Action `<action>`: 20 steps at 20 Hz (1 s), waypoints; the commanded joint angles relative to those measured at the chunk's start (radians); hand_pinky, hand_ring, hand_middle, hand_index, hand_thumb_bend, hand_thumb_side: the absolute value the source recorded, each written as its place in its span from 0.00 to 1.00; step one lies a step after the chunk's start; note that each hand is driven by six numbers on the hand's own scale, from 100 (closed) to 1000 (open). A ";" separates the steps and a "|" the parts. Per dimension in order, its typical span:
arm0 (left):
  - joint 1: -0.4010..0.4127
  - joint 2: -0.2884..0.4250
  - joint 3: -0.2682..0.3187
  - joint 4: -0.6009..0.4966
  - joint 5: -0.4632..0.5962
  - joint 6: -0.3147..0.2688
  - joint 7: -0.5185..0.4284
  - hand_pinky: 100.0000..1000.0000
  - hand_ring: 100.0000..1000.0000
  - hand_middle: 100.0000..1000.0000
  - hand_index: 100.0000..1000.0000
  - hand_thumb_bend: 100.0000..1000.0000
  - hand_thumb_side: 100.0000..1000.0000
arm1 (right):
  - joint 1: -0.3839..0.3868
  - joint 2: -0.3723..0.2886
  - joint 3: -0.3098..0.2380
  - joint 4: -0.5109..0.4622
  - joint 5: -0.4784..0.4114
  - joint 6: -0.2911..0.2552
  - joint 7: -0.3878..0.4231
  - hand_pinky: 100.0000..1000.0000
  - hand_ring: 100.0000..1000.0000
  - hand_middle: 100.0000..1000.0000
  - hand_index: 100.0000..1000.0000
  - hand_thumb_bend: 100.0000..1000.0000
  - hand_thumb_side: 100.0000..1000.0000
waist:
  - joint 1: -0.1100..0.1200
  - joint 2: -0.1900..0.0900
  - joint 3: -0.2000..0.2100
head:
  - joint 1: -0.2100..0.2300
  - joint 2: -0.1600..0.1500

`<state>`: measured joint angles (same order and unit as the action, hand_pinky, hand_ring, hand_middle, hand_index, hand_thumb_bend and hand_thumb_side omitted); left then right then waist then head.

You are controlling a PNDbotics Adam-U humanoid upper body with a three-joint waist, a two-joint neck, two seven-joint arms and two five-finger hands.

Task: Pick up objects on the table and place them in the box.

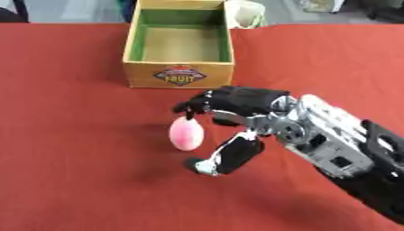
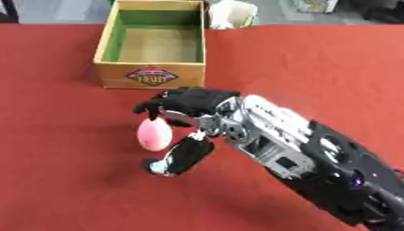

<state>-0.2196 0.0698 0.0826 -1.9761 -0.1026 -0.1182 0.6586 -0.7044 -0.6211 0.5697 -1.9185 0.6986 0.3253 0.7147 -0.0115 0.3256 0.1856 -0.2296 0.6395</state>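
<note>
A pink egg-shaped object (image 1: pixel 186 134) lies on the red tablecloth (image 1: pixel 71 135), a little in front of the wooden box (image 1: pixel 178 76) with green inner walls and a "FRUIT" label. My right hand (image 1: pixel 241 106) reaches in from the lower right and brackets the pink object. Its fingers (image 2: pixel 151 108) arch over the object's far end and hover above its top. The thumb (image 2: pixel 183 158) stretches past the near end with a small gap showing. Nothing lies inside the box. My left hand shows in neither view.
A white cup-like container (image 1: pixel 246 13) stands just behind the box's right corner, at the cloth's far edge. Red cloth stretches to the left of and in front of the pink object. My right forearm (image 2: pixel 315 158) covers the lower right.
</note>
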 commanded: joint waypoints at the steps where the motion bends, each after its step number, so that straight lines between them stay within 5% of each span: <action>1: -0.007 0.005 -0.003 -0.010 0.008 -0.001 -0.005 0.39 0.43 0.30 0.44 0.00 0.62 | -0.020 0.010 0.003 0.061 0.032 0.000 -0.008 0.70 0.83 0.76 0.98 0.26 0.52 | 0.005 -0.013 0.003 | -0.007 -0.013; 12: -0.006 -0.001 -0.006 -0.010 0.014 0.000 -0.010 0.39 0.43 0.30 0.44 0.00 0.62 | -0.037 0.068 0.002 0.291 0.083 -0.032 -0.114 0.69 0.82 0.74 0.97 0.25 0.52 | 0.012 0.001 0.016 | -0.012 -0.026; 15: -0.006 -0.001 -0.005 -0.011 0.014 0.000 -0.009 0.39 0.43 0.30 0.44 0.00 0.62 | -0.032 0.068 0.000 0.292 0.068 -0.036 -0.147 0.65 0.78 0.62 0.87 0.19 0.50 | 0.012 0.002 0.016 | -0.012 -0.023; 18: -0.006 -0.001 -0.005 -0.011 0.014 0.000 -0.010 0.39 0.43 0.30 0.44 0.00 0.62 | -0.028 0.058 -0.006 0.256 0.049 -0.017 -0.196 0.60 0.72 0.48 0.71 0.00 0.39 | 0.012 0.001 0.015 | -0.011 -0.022; 20: -0.006 -0.001 -0.006 -0.010 0.013 0.000 -0.011 0.39 0.43 0.30 0.44 0.00 0.62 | -0.029 0.055 -0.011 0.239 0.042 0.006 -0.228 0.56 0.67 0.42 0.63 0.00 0.34 | 0.013 0.000 0.015 | -0.012 -0.025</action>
<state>-0.2195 0.0615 0.0767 -1.9736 -0.0914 -0.1154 0.6515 -0.7270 -0.5445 0.5666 -1.6570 0.7530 0.3217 0.5036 -0.0021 0.3421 0.2001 -0.2400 0.6229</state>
